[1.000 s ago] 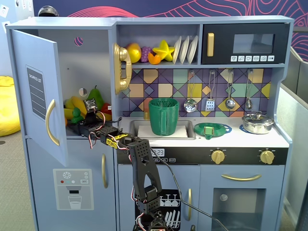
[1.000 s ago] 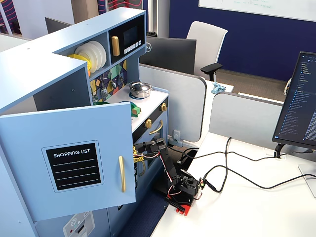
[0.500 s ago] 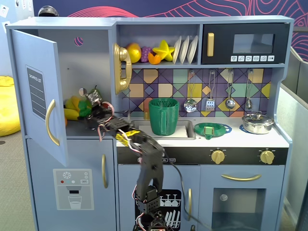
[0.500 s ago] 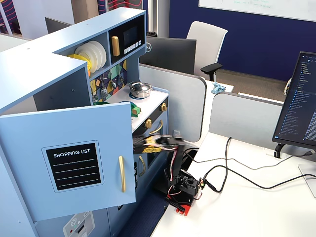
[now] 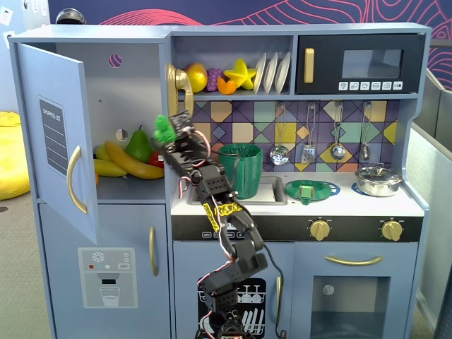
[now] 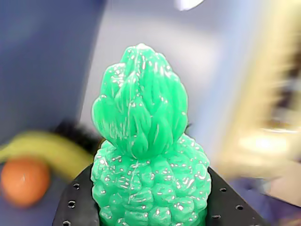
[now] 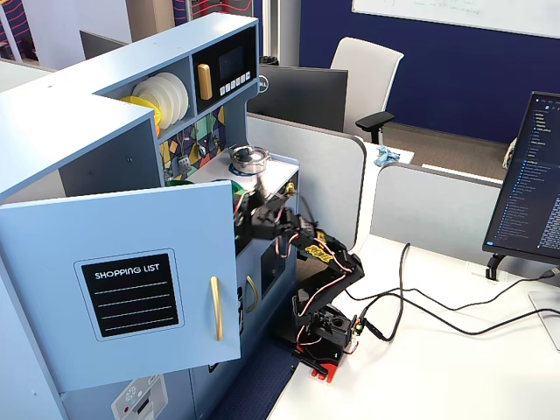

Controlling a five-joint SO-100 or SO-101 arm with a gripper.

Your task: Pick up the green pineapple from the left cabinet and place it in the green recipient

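Note:
My gripper (image 5: 171,135) is shut on the green pineapple (image 5: 164,128) and holds it in the air at the right edge of the open left cabinet (image 5: 134,106), above the shelf. In the wrist view the pineapple (image 6: 146,155) stands crown up between my black fingers (image 6: 77,202). The cabinet door (image 5: 53,134) with the shopping-list panel is swung open; it also shows in a fixed view (image 7: 131,289), where it hides most of the gripper. The green recipient (image 5: 240,169), a ribbed dark-green jug, stands in the sink to the right of the gripper.
Bananas (image 5: 131,162), a green pear (image 5: 139,145) and a red fruit (image 5: 157,159) lie on the cabinet shelf. A shallow green strainer dish (image 5: 311,189) and a metal pot (image 5: 378,180) sit on the counter. A gold handle (image 5: 173,88) hangs just above the gripper.

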